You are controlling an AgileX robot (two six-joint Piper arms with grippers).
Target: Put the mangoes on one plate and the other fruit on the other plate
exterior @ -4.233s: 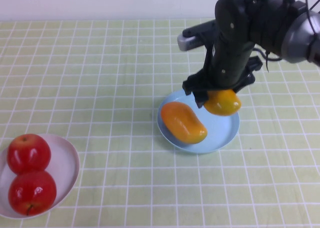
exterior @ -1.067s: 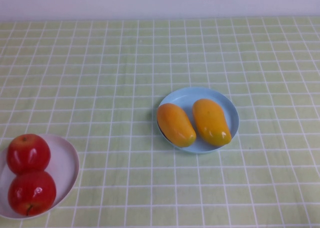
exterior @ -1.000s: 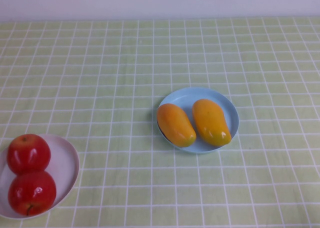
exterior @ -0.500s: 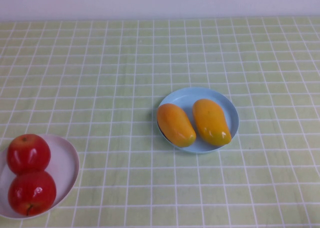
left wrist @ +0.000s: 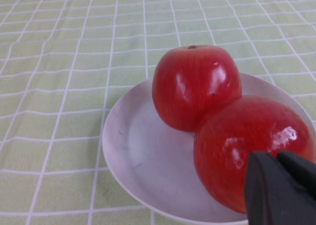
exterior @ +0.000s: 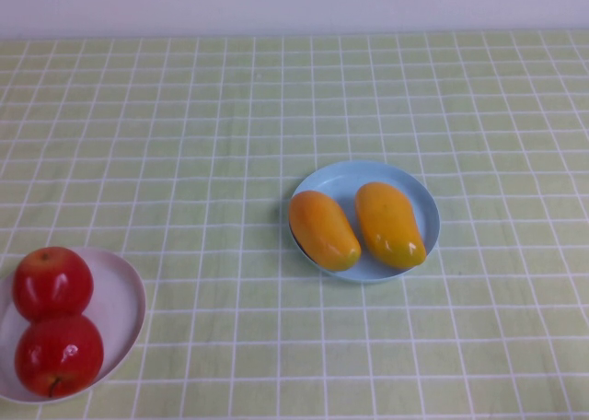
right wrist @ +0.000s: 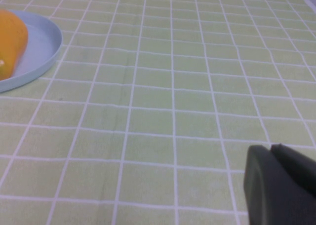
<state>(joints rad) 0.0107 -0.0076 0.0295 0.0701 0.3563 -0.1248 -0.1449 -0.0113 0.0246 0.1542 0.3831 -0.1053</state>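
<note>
Two orange-yellow mangoes (exterior: 322, 229) (exterior: 390, 224) lie side by side on the light blue plate (exterior: 345, 179), right of the table's middle. Two red apples (exterior: 51, 283) (exterior: 58, 354) sit on the white plate (exterior: 121, 300) at the near left edge. Neither arm shows in the high view. My left gripper (left wrist: 275, 157) hangs shut and empty just in front of the nearer apple (left wrist: 247, 151), with the other apple (left wrist: 195, 87) and the white plate (left wrist: 143, 151) beyond. My right gripper (right wrist: 270, 148) is shut and empty over bare cloth, away from the blue plate (right wrist: 42, 50) and a mango (right wrist: 9, 42).
A green checked tablecloth (exterior: 184, 144) covers the whole table. A pale wall (exterior: 294, 1) runs along the far edge. Nothing else stands on the cloth.
Four seconds ago my right arm held the second mango over the blue plate. That mango now lies on the plate and the arm has left the high view. Nothing moved in the last second.
</note>
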